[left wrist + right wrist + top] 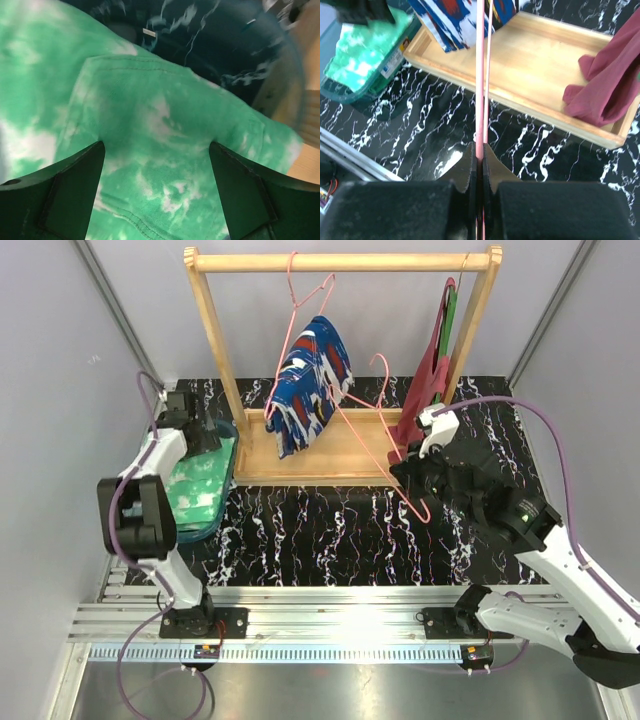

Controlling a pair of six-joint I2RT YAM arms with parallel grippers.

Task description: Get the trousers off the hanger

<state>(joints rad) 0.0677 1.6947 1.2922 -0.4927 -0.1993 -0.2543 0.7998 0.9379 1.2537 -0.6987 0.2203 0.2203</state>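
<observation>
The dark blue trousers (310, 380) with red and white patches hang over a pink wire hanger (372, 452), which is hooked on the wooden rack's top rod. My right gripper (412, 485) is shut on a second, empty pink hanger, near its lower corner. In the right wrist view the pink wire (480, 75) runs straight into the closed gripper (481, 156). The mint green trousers (200, 485) lie in a teal bin at the left. My left gripper (157, 195) hangs open just above that green cloth (160, 120), with nothing between its fingers (70, 190).
The wooden rack (340, 260) stands on a wooden tray base (535, 65) at the back. A plain dark red garment (425, 390) hangs at its right end and pools in the tray. The teal bin (200, 530) sits at the left on black marbled tabletop (320, 540).
</observation>
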